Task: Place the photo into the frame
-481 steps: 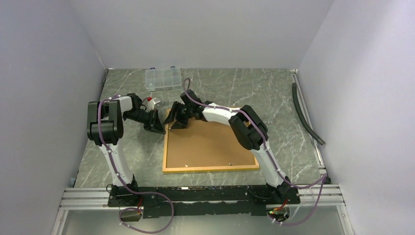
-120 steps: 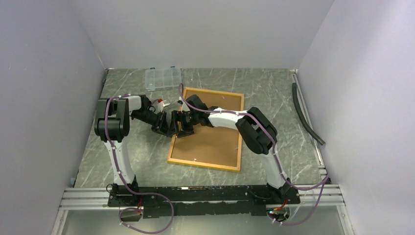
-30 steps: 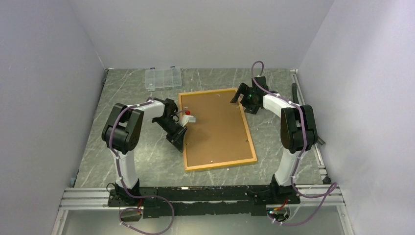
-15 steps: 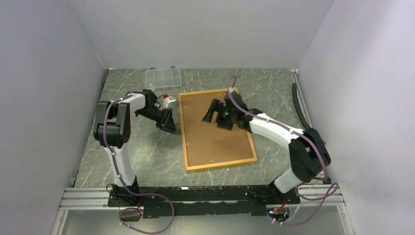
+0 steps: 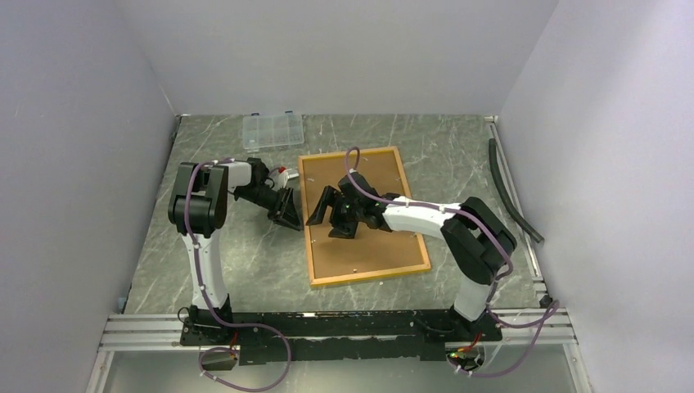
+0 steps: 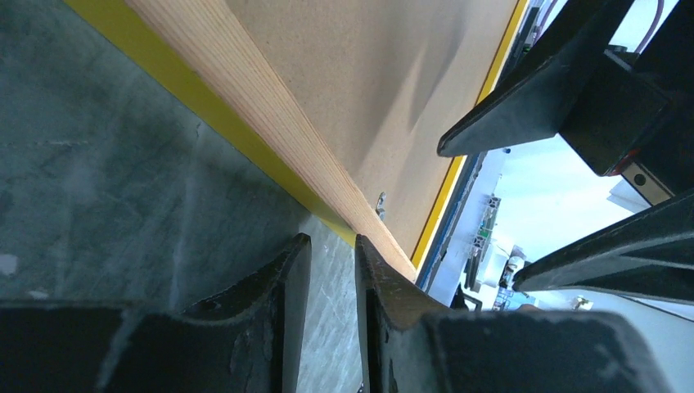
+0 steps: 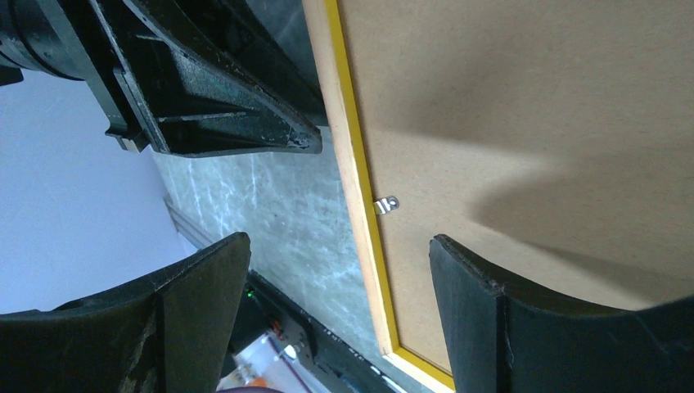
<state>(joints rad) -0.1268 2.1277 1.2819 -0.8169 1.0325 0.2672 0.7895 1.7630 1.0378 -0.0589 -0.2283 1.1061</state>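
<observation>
The frame [image 5: 304, 221] lies back side up on the table, its thin yellow-orange border around a plain brown backing board [image 5: 385, 246]. The photo is not in view. My left gripper [image 5: 288, 214] sits low on the table against the frame's left edge, its fingers nearly together with nothing between them. In the left wrist view [image 6: 331, 241] its right fingertip touches the frame's wooden side [image 6: 245, 82]. My right gripper [image 5: 330, 219] hovers open over the frame's left edge [image 7: 348, 147], straddling it, near a small metal clip [image 7: 386, 205].
A clear plastic compartment box [image 5: 272, 129] stands at the back left. A black hose [image 5: 511, 192] lies along the right wall. The metal rail [image 5: 327, 327] with the arm bases runs along the near edge.
My right arm has swung from the frame's far right corner across the board to its left edge. My left gripper has stayed by the left edge. The frame was turned earlier.
</observation>
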